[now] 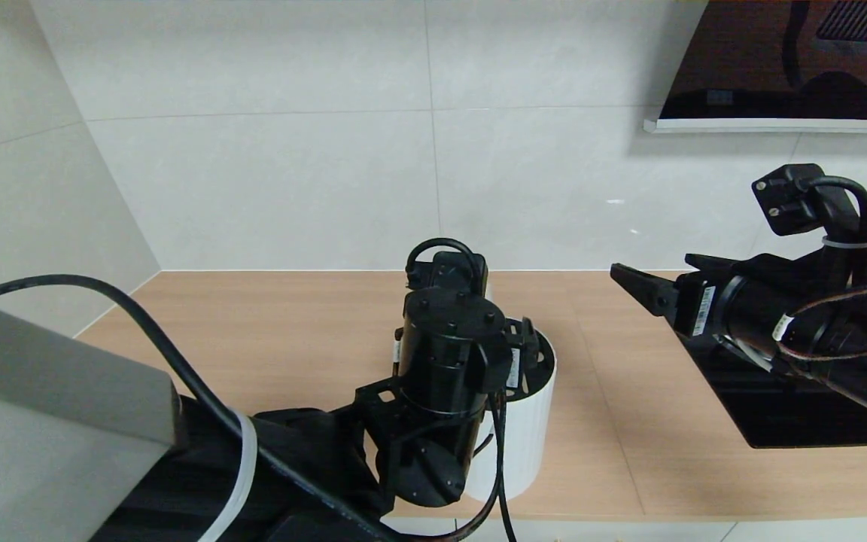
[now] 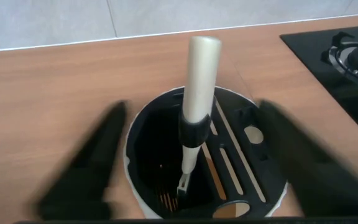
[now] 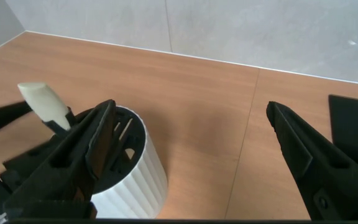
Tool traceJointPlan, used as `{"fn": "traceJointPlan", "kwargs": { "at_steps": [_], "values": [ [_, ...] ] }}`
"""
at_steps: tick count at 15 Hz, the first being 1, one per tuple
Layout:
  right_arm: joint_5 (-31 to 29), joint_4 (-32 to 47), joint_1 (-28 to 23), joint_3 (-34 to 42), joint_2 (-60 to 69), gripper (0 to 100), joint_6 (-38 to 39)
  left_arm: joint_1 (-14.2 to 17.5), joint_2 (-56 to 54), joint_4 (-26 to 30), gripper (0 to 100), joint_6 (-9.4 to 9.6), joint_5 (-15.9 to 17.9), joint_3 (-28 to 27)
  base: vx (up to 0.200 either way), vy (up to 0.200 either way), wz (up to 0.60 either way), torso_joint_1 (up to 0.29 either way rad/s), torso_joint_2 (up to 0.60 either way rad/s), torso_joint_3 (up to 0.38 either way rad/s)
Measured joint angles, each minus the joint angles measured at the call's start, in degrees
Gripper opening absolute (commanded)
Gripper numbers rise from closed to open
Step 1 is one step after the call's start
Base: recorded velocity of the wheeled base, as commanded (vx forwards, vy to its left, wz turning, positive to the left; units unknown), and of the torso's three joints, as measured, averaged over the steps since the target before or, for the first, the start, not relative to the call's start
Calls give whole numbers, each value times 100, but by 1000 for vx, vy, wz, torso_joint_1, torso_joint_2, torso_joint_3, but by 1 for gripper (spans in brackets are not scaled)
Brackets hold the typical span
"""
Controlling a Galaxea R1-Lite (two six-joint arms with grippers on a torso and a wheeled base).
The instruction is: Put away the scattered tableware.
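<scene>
- Utensil [image 2: 201,81]: cream handle, black collar, thin stem. It stands almost upright in the holder [image 3: 138,177], working end down in the black insert, at the centre of the left wrist frame.
- Handling (judgement): the utensil looks light and stiff. The handle is smooth and rounded, so probably slippery. The best hold seems to be mid-handle or just above the collar; a pinch at the very top would likely let it swing.
- Holder: a white ribbed cylinder on the bench [image 1: 290,339], lower centre of the head frame. It probably weighs little and could tip or slide if the utensil is pulled sideways rather than straight up.
- Left claw [image 2: 191,112]: wide, one finger on each side of the handle. Neither touches it and the claw holds nothing.
- Right claw [image 3: 190,109]: wide and empty, at the right of the head frame near the black hob [image 1: 780,421], well apart from the holder.
- Hidden or unclear:
  - The utensil's tip sits deep in the dark insert, so the kind of tool cannot be told.
  - The left arm covers part of the holder's top and left side in the head frame.
  - The left claw's fingers are blurred in its own view, so the tips are hard to place.
  - Brownish strips show in the insert's slots, lower centre of the left wrist frame. These may be other tableware or the bench showing through; cannot tell.
</scene>
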State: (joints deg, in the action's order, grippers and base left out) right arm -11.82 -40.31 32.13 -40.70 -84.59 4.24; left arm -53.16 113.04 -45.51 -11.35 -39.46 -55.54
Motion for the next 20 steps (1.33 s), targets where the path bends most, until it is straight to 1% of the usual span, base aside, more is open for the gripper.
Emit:
{"fn": "traceJointPlan", "kwargs": {
  "at_steps": [4,6,10,12,13,14,16,18,20],
  "values": [
    [-2,-6,0,5,2,100,5,0,-87,-4,100,-4,27,39,0,0,0,0,0,0],
    [-5,-35,0,5,13,100,32,0,-404,-96,100,-37,240,188,0,0,0,0,0,0],
    [-44,-46,-6,18,155,100,-22,20,-1862,-178,100,-59,1343,742,0,0,0,0,0,0],
    [-98,-46,-13,49,380,100,-135,134,-2671,-178,100,7,1831,1029,0,0,0,0,0,0],
    [-104,-40,-16,49,529,100,-189,289,-3046,-176,100,54,2077,1195,0,0,0,0,0,0],
    [-104,-2,-22,52,686,100,-215,516,-3367,-173,100,73,2258,1365,0,0,0,0,0,0],
    [-101,154,-99,116,1156,100,-255,1008,-4053,-61,100,88,2471,1790,0,0,0,0,0,0],
    [-82,418,-229,311,1759,100,-318,1417,-4810,322,100,99,2550,2144,0,0,0,0,0,0],
    [-68,789,-301,661,2509,100,-369,1694,-5728,1007,100,106,2619,2327,0,0,0,0,0,0]
  ]
}}
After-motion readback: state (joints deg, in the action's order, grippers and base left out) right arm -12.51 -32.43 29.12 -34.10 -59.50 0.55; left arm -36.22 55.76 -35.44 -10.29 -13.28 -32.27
